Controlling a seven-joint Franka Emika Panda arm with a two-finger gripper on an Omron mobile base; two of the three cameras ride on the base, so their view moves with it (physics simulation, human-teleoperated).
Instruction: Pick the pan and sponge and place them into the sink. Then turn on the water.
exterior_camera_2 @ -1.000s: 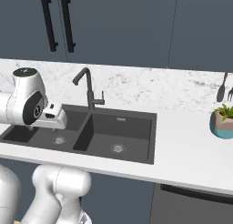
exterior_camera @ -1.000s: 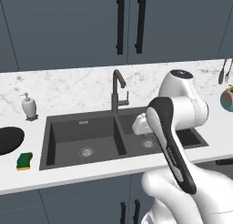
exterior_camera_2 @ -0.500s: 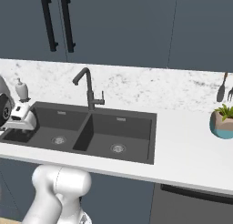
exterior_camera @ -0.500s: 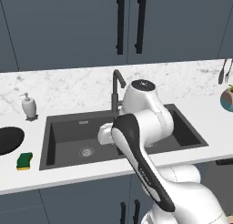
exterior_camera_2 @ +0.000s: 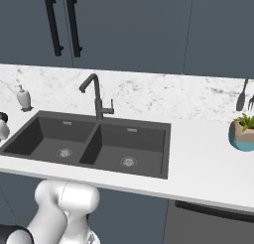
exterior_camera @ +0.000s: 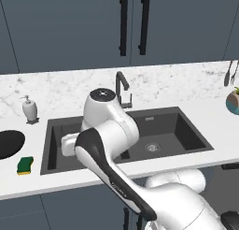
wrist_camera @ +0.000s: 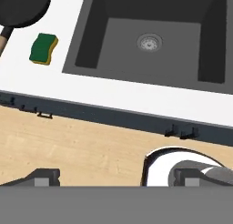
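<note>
The white marble counter runs along the wall under dark cabinets, and the sink, the biggest thing set into it, lies near the counter's middle with both basins bare down to their round drains. Behind the divider stands the faucet, dry, with no stream coming from it. The pan sits on the counter past the sink's left rim, toward the counter's left end, its wooden handle pointing to the front edge. The sponge lies just beside the pan, nearer the front edge, between pan and sink rim and touching neither as far as I can tell. A white soap dispenser stands toward the back edge, left of the sink, and a potted plant sits near the right end. The gripper hangs out past the counter's front edge, over the wooden floor, its fingers spread wide with nothing between them. By my judgement no part of the task is done: pan and sponge both wait to be lifted into a basin, and the water is yet to be turned on. No brand, label or writing can be read anywhere.
</note>
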